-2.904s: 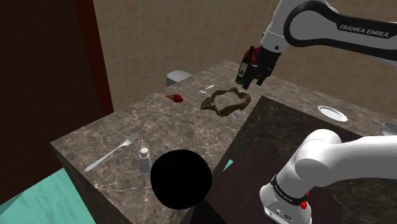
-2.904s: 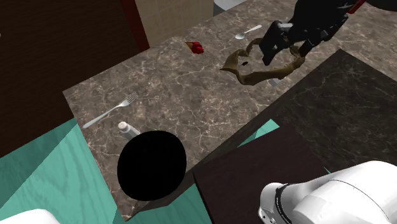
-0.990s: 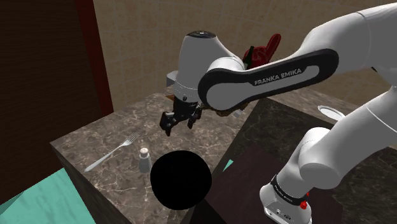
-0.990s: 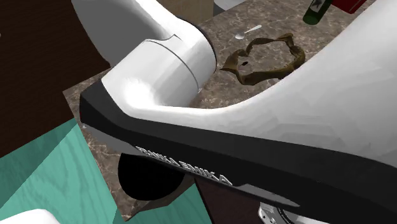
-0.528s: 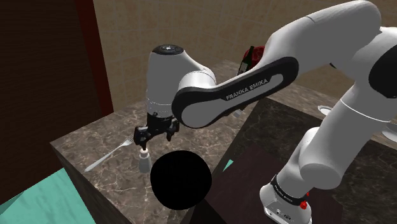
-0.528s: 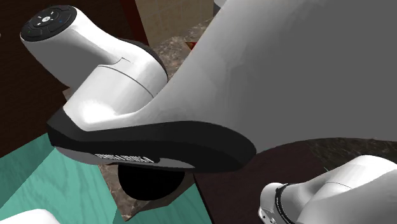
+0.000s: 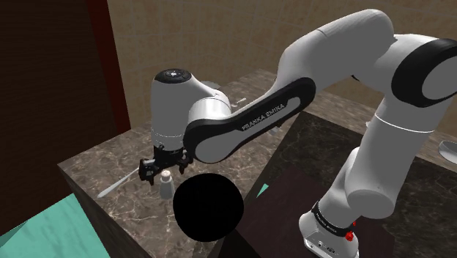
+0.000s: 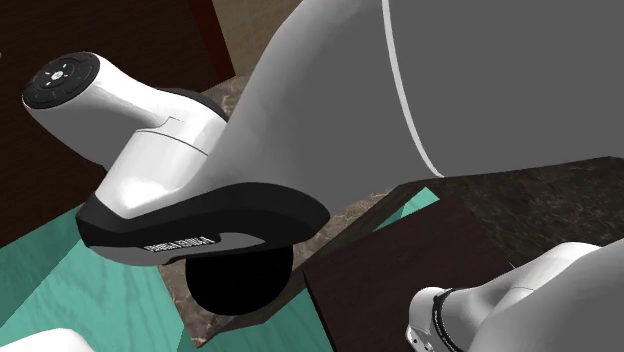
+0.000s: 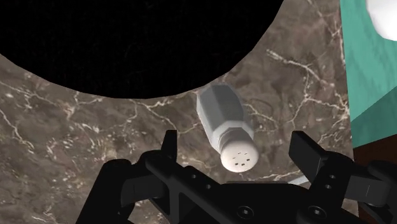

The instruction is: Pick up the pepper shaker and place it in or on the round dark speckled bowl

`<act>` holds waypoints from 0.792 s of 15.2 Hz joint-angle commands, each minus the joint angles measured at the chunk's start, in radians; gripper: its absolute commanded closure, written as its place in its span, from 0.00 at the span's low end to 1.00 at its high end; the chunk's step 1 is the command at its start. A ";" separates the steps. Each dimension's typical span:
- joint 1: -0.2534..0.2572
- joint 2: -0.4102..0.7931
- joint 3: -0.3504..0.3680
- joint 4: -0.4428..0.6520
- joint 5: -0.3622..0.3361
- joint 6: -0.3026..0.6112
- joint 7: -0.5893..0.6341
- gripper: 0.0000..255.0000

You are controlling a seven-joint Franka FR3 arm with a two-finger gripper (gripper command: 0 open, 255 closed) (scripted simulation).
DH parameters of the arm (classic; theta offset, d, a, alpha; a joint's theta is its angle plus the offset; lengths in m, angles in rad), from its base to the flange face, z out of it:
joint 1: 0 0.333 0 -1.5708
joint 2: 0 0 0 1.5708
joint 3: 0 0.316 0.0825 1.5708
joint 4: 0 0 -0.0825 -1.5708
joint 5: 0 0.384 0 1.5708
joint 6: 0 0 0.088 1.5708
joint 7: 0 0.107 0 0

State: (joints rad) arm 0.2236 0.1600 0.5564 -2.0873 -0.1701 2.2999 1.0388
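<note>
Marbled tabletop [image 9: 70, 130]; claw [image 9: 236, 149] spread wide above the pale pepper shaker [image 9: 228, 130]. We judge this the approach: next, descend, clasp, carry to black bowl [image 9: 127, 44]

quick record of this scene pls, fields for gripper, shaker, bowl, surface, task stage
gripper: open, poised over the shaker's cap, fingers either side of it, not touching
pepper shaker: pale grey, upright on the counter, close beside the bowl
bowl: round, black, at the counter's edge
surface: brown marbled counter
task stage: shaker not yet grasped
</note>
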 commanded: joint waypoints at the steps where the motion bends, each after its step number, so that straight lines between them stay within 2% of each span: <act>1: 0.004 0.020 -0.004 -0.006 -0.017 0.023 0.012 0.00; 10: 0.007 0.035 -0.008 -0.011 -0.030 0.040 0.020 0.00; 11: 0.007 0.035 -0.008 -0.011 -0.030 0.040 0.020 1.00; 12: 0.007 0.035 -0.008 -0.011 -0.030 0.040 0.020 1.00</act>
State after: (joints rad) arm 0.2302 0.1949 0.5484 -2.0976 -0.2000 2.3394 1.0593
